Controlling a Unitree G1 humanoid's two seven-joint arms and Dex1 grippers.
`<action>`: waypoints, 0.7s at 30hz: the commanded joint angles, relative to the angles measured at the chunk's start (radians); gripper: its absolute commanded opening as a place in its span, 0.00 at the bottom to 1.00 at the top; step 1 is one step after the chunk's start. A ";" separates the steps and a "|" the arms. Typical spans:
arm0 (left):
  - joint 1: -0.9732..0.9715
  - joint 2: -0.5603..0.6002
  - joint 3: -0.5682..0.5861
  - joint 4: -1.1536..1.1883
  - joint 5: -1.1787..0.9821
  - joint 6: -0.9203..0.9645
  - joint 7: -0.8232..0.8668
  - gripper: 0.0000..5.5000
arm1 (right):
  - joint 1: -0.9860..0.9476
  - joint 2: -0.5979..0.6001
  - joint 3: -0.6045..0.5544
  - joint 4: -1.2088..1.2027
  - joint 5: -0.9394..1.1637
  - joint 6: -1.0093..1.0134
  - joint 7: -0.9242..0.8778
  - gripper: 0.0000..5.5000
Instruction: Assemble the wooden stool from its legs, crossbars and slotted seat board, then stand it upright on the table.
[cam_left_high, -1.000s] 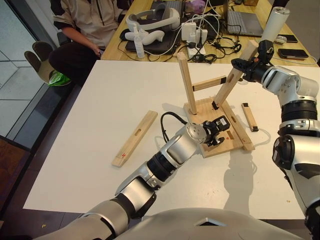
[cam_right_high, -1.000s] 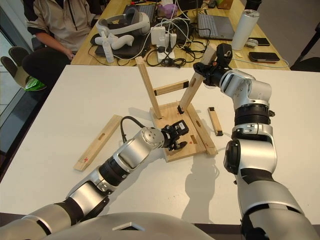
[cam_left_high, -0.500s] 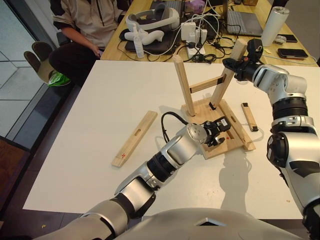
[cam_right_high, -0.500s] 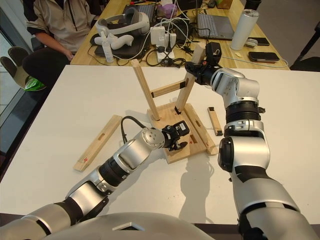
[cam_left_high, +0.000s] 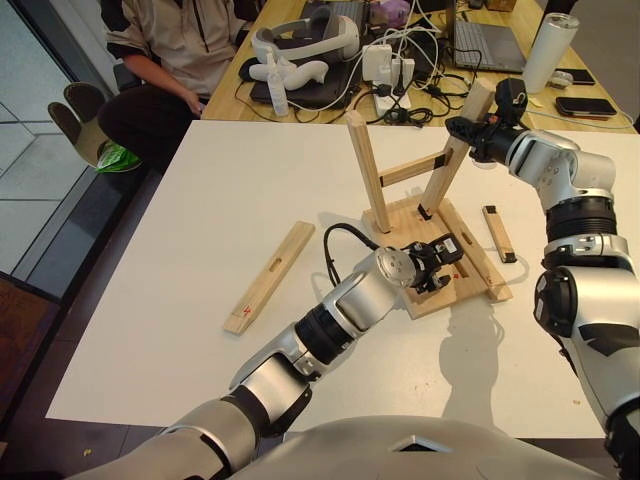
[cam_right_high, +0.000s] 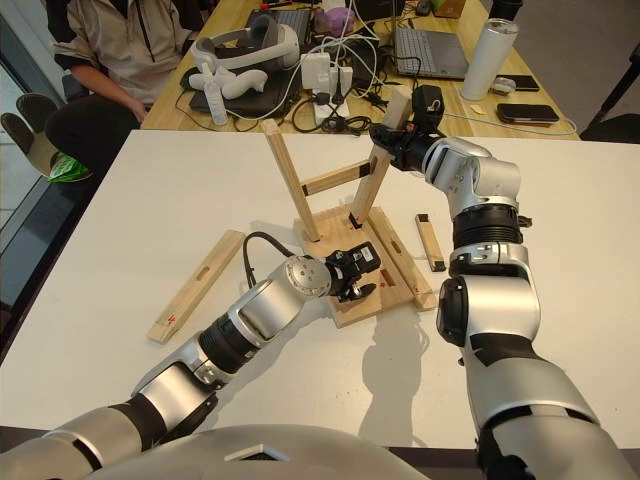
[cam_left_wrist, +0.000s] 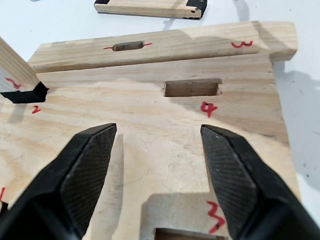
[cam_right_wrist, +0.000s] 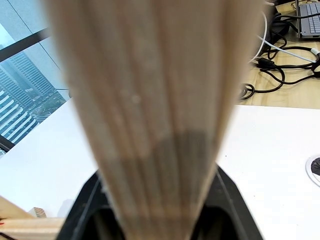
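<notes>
The slotted seat board (cam_left_high: 447, 228) lies flat on the white table. Two legs stand in it: one (cam_left_high: 367, 170) on its own, the other (cam_left_high: 448, 165) leaning, with my right gripper (cam_left_high: 478, 128) shut on it near its top. A crossbar (cam_left_high: 412, 168) spans between them. In the right wrist view this leg (cam_right_wrist: 150, 100) stands between the fingers. My left gripper (cam_left_high: 440, 270) rests open low over the board's near part; its fingers (cam_left_wrist: 85, 170) straddle bare wood near slot 4 (cam_left_wrist: 193, 87). A third leg (cam_left_wrist: 165, 45) lies along the board's edge. A fourth leg (cam_left_high: 270, 276) lies at the left.
A loose short crossbar (cam_left_high: 497, 235) lies right of the board. Behind the table a wooden desk holds a headset (cam_left_high: 305, 38), tangled cables (cam_left_high: 410, 85), a laptop, a white tumbler (cam_left_high: 548, 40) and a phone. A person sits at the back left.
My right gripper has swung the held leg to the left, closer to upright, so that it now meets the crossbar's end. The left arm has stayed put.
</notes>
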 joint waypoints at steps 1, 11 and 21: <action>0.016 0.015 -0.024 0.040 0.019 0.029 0.004 0.58 | 0.029 0.030 0.020 0.009 -0.021 0.027 -0.004 0.18; 0.020 0.019 -0.041 0.034 0.020 0.030 0.005 0.58 | 0.032 0.089 0.028 -0.013 -0.021 0.033 -0.027 0.18; 0.027 0.044 -0.067 0.018 0.035 0.029 -0.010 0.58 | -0.062 0.123 0.037 0.148 -0.075 -0.058 -0.039 0.18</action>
